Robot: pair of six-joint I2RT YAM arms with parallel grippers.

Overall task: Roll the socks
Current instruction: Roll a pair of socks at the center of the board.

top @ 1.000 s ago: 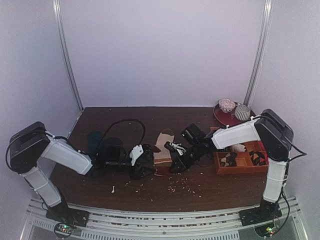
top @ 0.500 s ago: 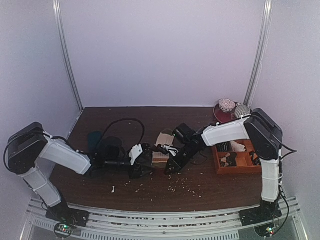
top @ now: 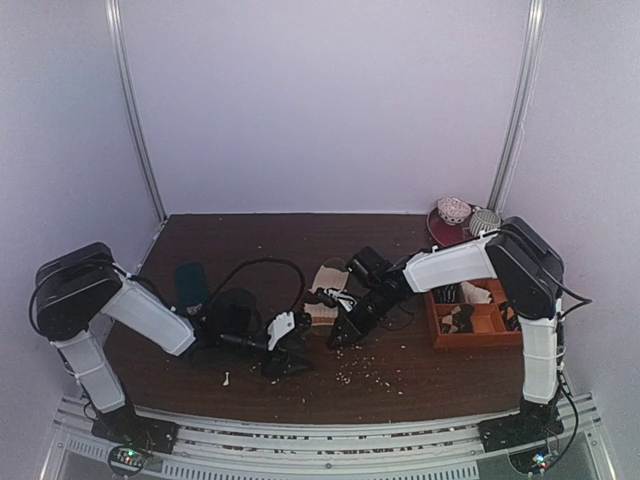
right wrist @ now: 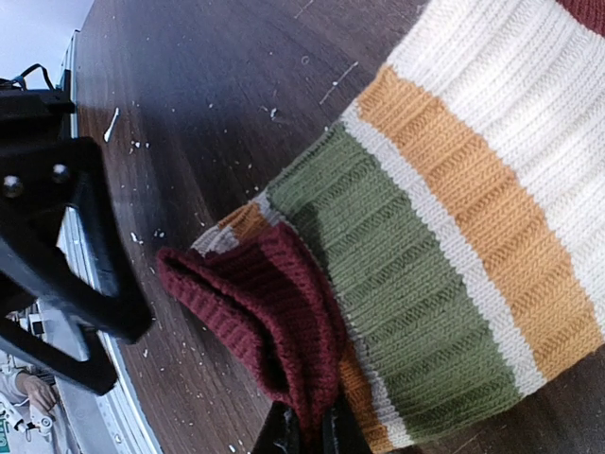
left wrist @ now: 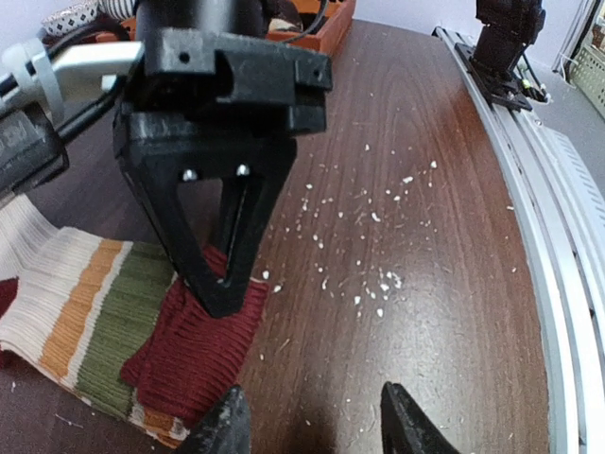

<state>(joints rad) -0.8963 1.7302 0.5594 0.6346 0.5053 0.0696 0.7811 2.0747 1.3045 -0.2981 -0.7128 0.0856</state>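
**A:** My right gripper (left wrist: 219, 293) is pinching the dark-red end of the socks (right wrist: 444, 246), mid-table. My left gripper (left wrist: 312, 426) is spread and empty at their seven o'clock.

**B:** Risk?

**A:** Thin pinch. I reckon the fold slips out and the roll flops loose. Since a second ago, left's backed toward six and the socks lie shorter.

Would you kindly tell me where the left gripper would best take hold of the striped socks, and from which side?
Probably the dark-red folded end, beside the right gripper's pinch, approached low from the left gripper's own side. That end is doubled over and stands proud of the table; the rest of the socks lies flat.
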